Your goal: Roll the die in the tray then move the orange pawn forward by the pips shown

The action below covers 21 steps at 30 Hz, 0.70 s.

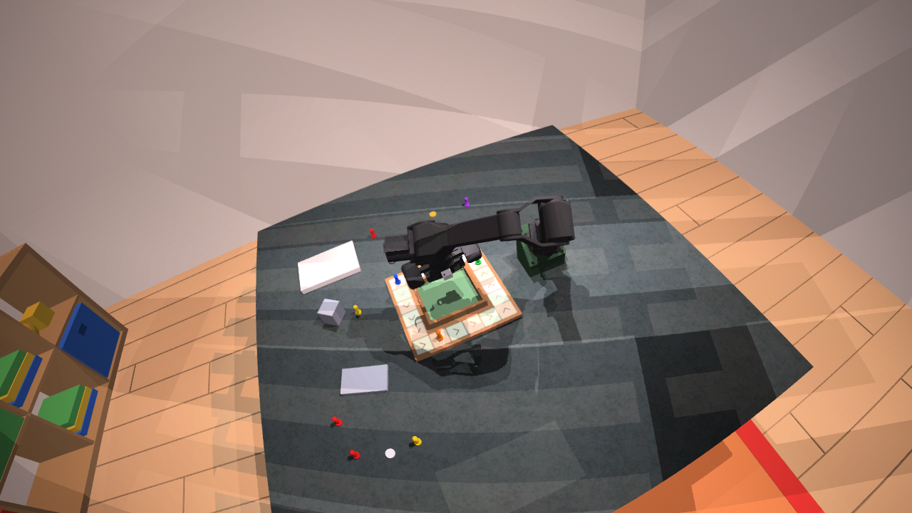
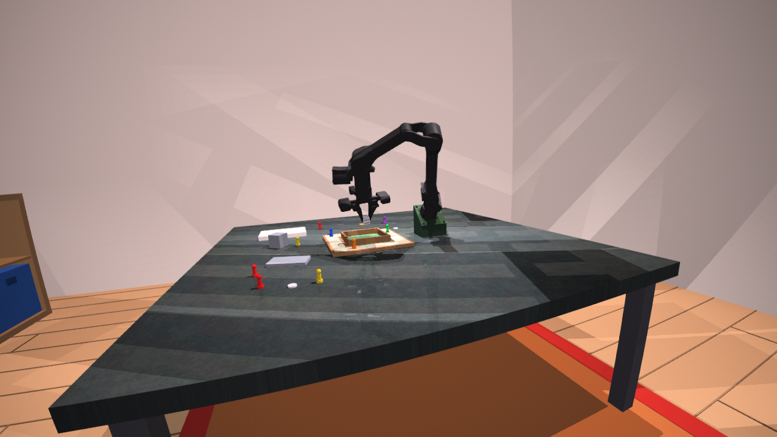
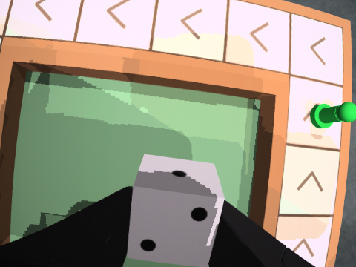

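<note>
Right in front of you, the pincer [image 1: 446, 273] [image 2: 366, 218] [image 3: 173, 206] was clamped on the die [image 1: 447, 274] [image 2: 366, 219] [image 3: 170, 222], one face showing a single pip and another showing two. Neither counted as your roll. Below it lay the green-floored dice tray [image 1: 456, 315] [image 2: 369, 239] [image 3: 204, 68], with the die held above its floor toward one side. You were, by my judgement, at the drop: the next move called for checking that the die would clear the walls, then parting the fingers so it tumbled inside.

Farther out on the arrow-marked board [image 1: 508, 310] [image 2: 404, 242] [image 3: 311, 178], the green pawn [image 1: 477, 262] [image 2: 387, 228] [image 3: 326, 115] and the blue pawn [image 1: 396, 279] [image 2: 331, 232] stood upright, and you needed to leave both alone. Across the tray, your orange pawn [image 1: 439, 335] [image 2: 354, 244] stood upright beside the corner square, its move yet to be made. Its count had to wait until the die settled and you could read the top.
</note>
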Motion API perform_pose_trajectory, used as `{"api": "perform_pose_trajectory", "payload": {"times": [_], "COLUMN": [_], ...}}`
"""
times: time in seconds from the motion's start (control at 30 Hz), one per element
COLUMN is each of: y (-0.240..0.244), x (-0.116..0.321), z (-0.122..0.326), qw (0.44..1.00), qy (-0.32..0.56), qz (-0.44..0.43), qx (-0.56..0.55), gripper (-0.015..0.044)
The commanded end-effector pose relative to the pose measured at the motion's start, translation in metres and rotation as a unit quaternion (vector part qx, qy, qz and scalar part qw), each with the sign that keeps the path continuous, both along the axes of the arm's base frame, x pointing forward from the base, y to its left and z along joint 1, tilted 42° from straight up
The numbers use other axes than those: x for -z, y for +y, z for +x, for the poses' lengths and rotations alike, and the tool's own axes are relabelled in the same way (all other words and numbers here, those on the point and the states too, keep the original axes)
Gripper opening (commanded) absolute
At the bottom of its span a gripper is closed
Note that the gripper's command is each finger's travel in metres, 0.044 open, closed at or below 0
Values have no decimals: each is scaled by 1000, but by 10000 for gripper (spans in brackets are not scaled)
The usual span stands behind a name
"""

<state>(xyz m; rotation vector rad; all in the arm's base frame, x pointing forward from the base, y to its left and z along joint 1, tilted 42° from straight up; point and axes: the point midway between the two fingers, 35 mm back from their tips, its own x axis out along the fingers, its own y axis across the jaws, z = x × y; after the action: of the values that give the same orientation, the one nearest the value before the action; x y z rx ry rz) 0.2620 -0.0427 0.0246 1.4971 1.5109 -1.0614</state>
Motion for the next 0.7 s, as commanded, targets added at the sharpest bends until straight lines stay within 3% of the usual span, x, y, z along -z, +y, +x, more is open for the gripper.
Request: {"api": "perform_pose_trajectory", "payload": {"times": [0.0, 0.4, 0.53, 0.67], "y": [0, 1, 1, -4], "x": [2, 3, 0, -38], "z": [-2, -2, -1, 7], "qw": [998, 968, 966, 965], "qy": [5, -27, -31, -31], "qz": [-64, -248, -257, -257], "qx": [0, 24, 26, 26], "gripper": [0, 0, 0, 0]}}
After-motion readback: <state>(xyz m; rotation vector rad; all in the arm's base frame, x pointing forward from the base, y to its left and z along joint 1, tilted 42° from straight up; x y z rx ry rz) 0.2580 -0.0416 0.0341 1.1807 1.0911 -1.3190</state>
